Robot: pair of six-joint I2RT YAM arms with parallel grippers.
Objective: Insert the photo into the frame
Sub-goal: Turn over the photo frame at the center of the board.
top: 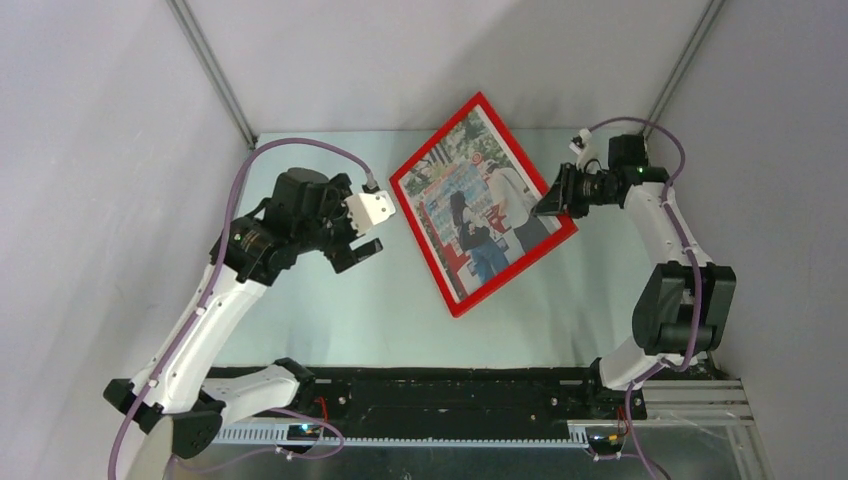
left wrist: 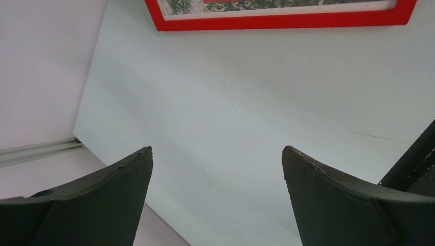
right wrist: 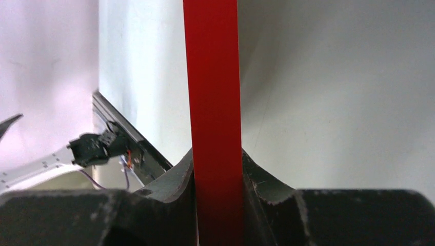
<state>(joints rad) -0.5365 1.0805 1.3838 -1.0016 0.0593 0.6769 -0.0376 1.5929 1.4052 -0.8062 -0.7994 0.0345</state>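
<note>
The frame (top: 427,244), red front up with the photo (top: 480,205) showing inside it, hangs tilted over the table (top: 350,310), pinched at its right edge by the right hand (top: 548,200). The left hand (top: 365,232) is spread wide beside it, holding nothing. A one-edge pinch could let the frame swing or slip, perhaps loosening the print. No writing is legible.
</note>
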